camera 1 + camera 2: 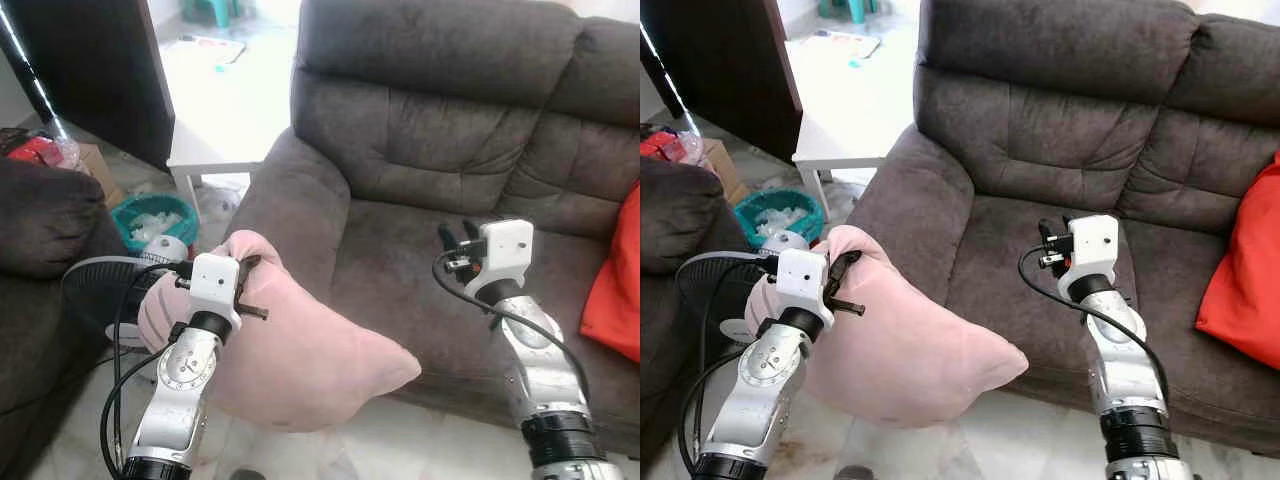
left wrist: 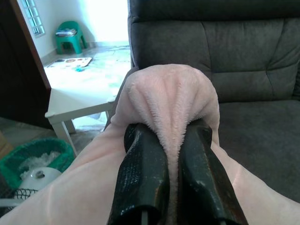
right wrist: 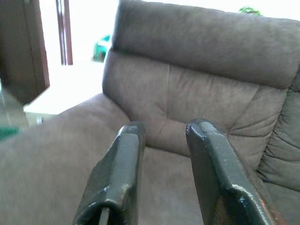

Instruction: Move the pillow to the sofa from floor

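Note:
A pale pink plush pillow [image 1: 300, 350] hangs in the air in front of the sofa's left armrest, held by one bunched corner. My left gripper [image 1: 248, 272] is shut on that corner; in the left wrist view the pillow [image 2: 171, 101] bulges out between the two black fingers [image 2: 143, 164]. The dark brown sofa [image 1: 420, 130] stands straight ahead, its seat [image 1: 400, 260] bare on the left side. My right gripper [image 1: 458, 236] is raised over the seat, open, with nothing between its fingers [image 3: 124, 164].
A red cushion [image 1: 618, 290] lies on the sofa's right end. A white side table [image 1: 215, 130] stands left of the armrest, with a teal basket [image 1: 150, 215] and a floor fan [image 1: 110, 290] in front of it. Another dark sofa [image 1: 40, 230] is at far left.

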Available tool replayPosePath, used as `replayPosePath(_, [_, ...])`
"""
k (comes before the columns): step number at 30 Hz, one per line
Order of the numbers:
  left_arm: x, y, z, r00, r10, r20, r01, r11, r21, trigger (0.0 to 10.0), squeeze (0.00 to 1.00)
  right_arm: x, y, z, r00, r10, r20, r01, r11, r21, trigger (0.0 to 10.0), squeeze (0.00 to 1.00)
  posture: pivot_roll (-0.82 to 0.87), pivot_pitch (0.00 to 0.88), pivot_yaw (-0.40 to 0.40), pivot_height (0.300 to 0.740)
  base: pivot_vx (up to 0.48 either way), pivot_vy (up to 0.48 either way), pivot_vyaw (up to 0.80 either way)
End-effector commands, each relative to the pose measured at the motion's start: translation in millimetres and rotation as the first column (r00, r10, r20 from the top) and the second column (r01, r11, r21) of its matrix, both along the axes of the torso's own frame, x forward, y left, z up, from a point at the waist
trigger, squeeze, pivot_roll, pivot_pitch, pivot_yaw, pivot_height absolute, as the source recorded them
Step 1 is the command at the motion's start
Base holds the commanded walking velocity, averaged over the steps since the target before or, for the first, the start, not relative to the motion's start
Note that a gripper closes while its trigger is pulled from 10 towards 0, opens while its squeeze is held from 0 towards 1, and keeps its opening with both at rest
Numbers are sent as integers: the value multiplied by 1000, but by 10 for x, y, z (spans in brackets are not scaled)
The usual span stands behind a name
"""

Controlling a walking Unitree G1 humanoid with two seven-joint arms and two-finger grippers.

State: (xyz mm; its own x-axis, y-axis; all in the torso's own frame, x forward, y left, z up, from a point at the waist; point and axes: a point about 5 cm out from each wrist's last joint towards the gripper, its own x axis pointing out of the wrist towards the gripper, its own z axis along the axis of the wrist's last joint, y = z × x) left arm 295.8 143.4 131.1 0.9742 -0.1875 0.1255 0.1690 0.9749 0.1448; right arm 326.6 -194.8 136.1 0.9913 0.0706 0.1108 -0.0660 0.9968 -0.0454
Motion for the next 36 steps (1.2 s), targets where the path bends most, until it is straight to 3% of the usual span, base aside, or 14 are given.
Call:
replayPosePath(1, [76,-42,317,987,-32,158,32,999,1,10000,0,-27,-28,45,997,-51,50,49,998,37,10000,0,181,0,-25,740,0,0,0])
replayPosePath(12, [235,-50,296,987,-43,155,40,999,19,10000,0,-64,-163,82,981,-170,96,167,985,41,10000,0,148,0,-2,740,0,0,0])
replayPosePath(21, [350,-24,311,986,-19,167,14,999,30,10000,0,-47,-81,137,976,-165,145,146,980,135,10000,0,152,0,-8,740,0,0,0])
replayPosePath(24, [330,100,283,984,39,175,-46,998,38,10000,0,-115,0,69,974,-176,140,151,973,174,10000,0,165,0,-17,740,0,0,0])
replayPosePath(29, [227,295,219,975,136,173,-143,989,27,10000,0,-283,-36,-109,969,-234,83,211,952,220,10000,0,166,0,-20,740,0,0,-390])
replayPosePath(36, [205,289,193,976,140,168,-145,989,17,10000,0,-302,-21,-188,971,-233,50,218,954,207,10000,0,166,0,-20,740,0,0,-746])
